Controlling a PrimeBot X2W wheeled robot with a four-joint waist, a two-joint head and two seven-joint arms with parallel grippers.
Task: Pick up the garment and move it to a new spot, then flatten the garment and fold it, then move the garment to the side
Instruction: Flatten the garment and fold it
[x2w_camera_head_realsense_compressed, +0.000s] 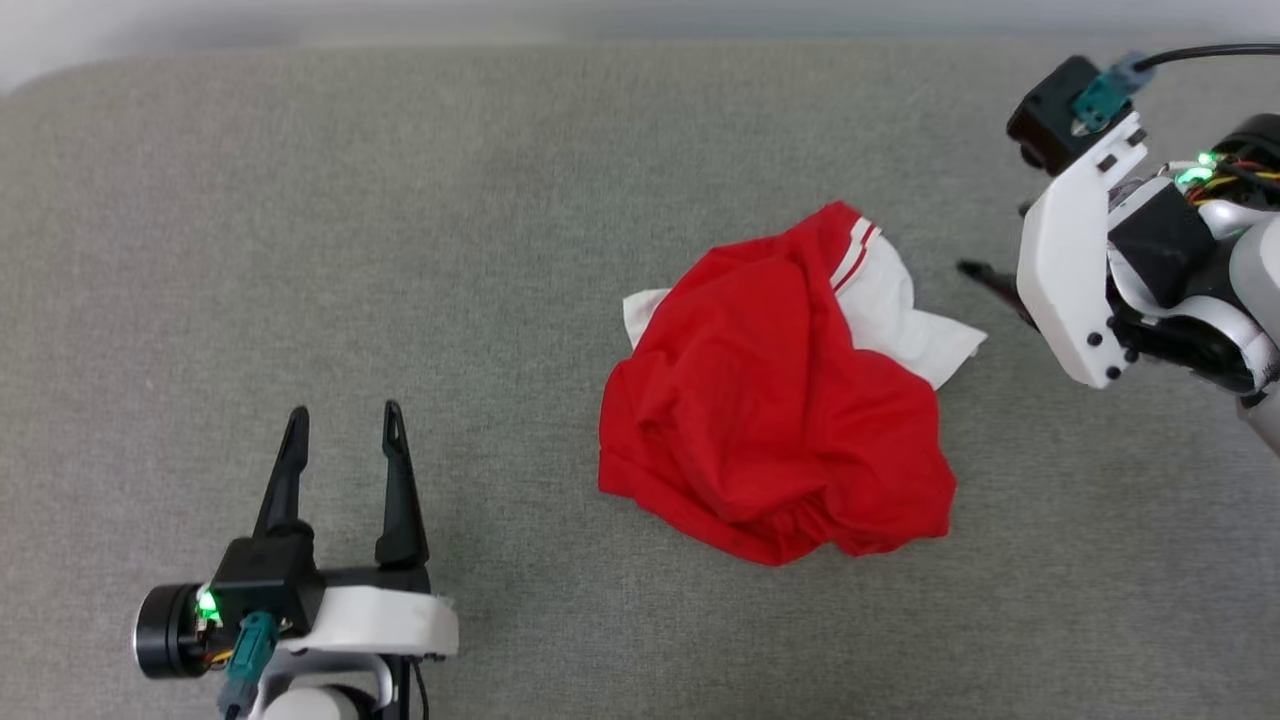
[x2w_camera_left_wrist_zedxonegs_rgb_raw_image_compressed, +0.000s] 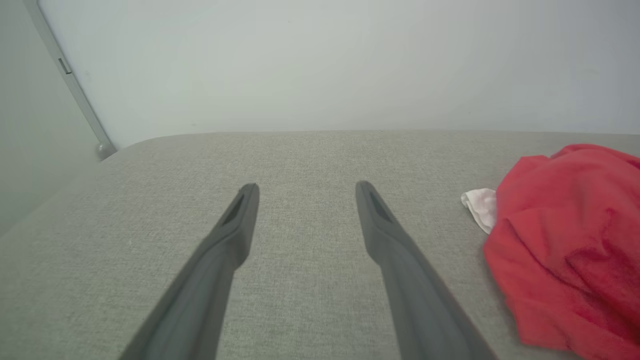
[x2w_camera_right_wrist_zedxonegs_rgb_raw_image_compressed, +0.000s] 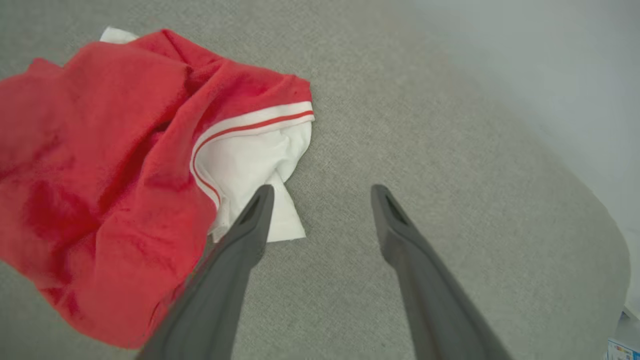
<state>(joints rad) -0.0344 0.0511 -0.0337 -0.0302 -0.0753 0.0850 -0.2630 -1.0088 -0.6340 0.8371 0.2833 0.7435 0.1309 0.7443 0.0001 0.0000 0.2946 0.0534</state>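
Observation:
The garment (x2w_camera_head_realsense_compressed: 770, 420) lies crumpled in a red heap at the middle of the grey surface, a white sleeve with striped trim (x2w_camera_head_realsense_compressed: 885, 300) sticking out at its far right; letters and number are hidden in the folds. My left gripper (x2w_camera_head_realsense_compressed: 345, 425) stands open at the lower left, well apart from the garment (x2w_camera_left_wrist_zedxonegs_rgb_raw_image_compressed: 570, 245), nothing between its fingers (x2w_camera_left_wrist_zedxonegs_rgb_raw_image_compressed: 240, 220). My right gripper (x2w_camera_right_wrist_zedxonegs_rgb_raw_image_compressed: 322, 192) hangs open just right of the white sleeve (x2w_camera_right_wrist_zedxonegs_rgb_raw_image_compressed: 255, 160), its left finger (x2w_camera_right_wrist_zedxonegs_rgb_raw_image_compressed: 252, 225) over the sleeve's edge, holding nothing. One dark fingertip (x2w_camera_head_realsense_compressed: 975, 270) shows past the white wrist shell.
The grey fabric surface (x2w_camera_head_realsense_compressed: 400, 250) spreads wide on all sides of the heap. Its far edge meets a pale wall (x2w_camera_left_wrist_zedxonegs_rgb_raw_image_compressed: 320, 60), with a grey bar (x2w_camera_left_wrist_zedxonegs_rgb_raw_image_compressed: 75, 90) at the left. The surface's rounded corner (x2w_camera_right_wrist_zedxonegs_rgb_raw_image_compressed: 595, 225) drops off at the right.

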